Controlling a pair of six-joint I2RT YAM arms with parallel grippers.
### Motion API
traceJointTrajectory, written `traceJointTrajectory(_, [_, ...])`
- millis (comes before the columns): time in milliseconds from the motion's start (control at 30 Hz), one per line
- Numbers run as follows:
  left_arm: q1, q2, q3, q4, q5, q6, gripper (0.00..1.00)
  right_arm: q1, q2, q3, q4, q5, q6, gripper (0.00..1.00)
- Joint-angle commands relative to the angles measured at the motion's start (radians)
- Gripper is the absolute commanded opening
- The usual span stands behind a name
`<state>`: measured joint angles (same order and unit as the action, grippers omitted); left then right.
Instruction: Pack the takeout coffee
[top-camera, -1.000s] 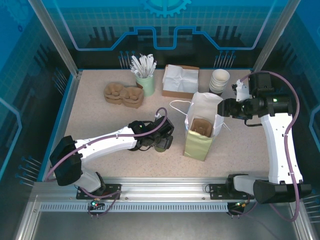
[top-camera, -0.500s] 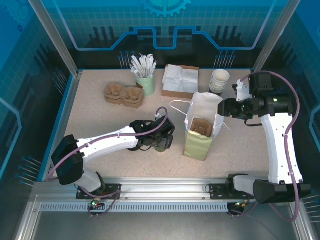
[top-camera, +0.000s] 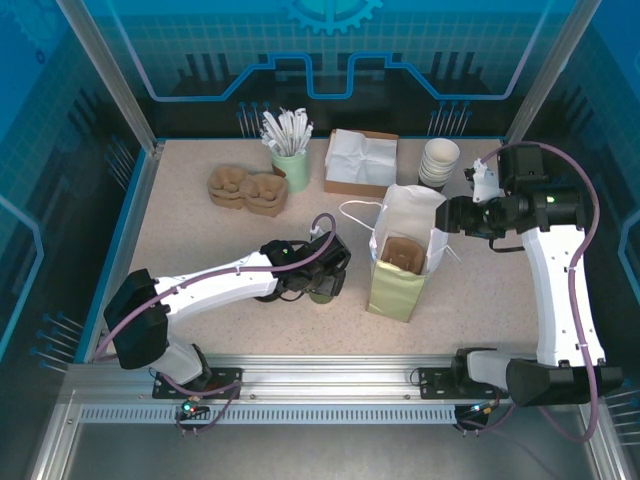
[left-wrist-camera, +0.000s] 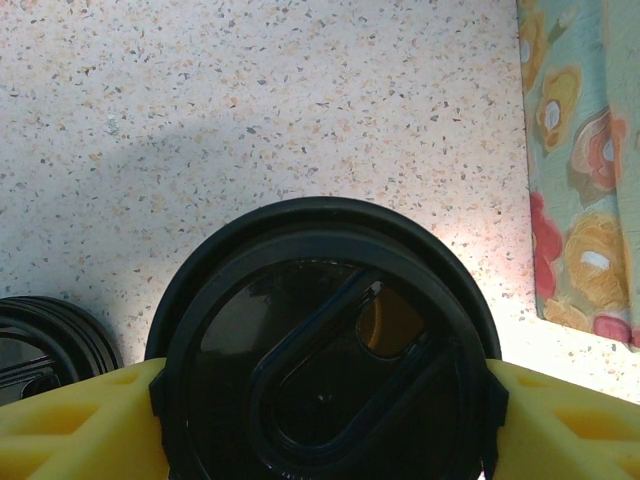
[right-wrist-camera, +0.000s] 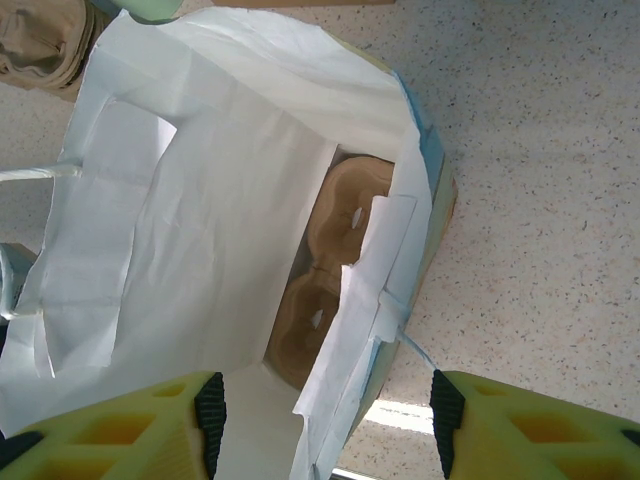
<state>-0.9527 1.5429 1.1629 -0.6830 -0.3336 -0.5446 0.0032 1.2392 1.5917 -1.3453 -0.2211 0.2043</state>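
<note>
From above, a pair of cardboard carriers (top-camera: 247, 189) sits at upper left on a speckled table (top-camera: 180, 230). Right of them along the back are a green cup of stirrers (top-camera: 290, 166), a box of napkins (top-camera: 360, 161) and a stack of white cups (top-camera: 439, 160).

Left of centre, the left gripper (top-camera: 322, 284) is closed around the coffee (top-camera: 322, 291), which stands on the table, just left of the bag (top-camera: 405, 250) and outside it. In the left wrist view, the yellow fingers (left-wrist-camera: 70, 420) press against both sides of the black lid at the bottom of the frame. A low pile of lids (left-wrist-camera: 50, 340) lies at lower left, and the bag's flowered side is at the right edge.

The bag stands upright and open right of centre, with a carrier (right-wrist-camera: 330, 270) inside. The right gripper (top-camera: 447, 215) is at the bag's upper right rim. In its wrist view, the fingers (right-wrist-camera: 110, 435) are spread wide, the rim lying between them, and they grip nothing.
</note>
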Motion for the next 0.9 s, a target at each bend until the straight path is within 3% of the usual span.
traceJointTrajectory(0, [0.003,0.022,-0.032,-0.046,0.072,-0.014,0.69,-0.019,0.008,0.026,0.009,-0.027,-0.010,0.59])
traceJointTrajectory(500, [0.008,-0.074,0.034,-0.094,0.012,-0.003,0.69,-0.050,0.014,0.019,0.219,-0.087,-0.068,0.59])
traceJointTrajectory(867, [0.028,-0.150,0.124,-0.177,-0.014,0.020,0.69,-0.059,0.094,0.053,0.270,-0.151,-0.238,0.60])
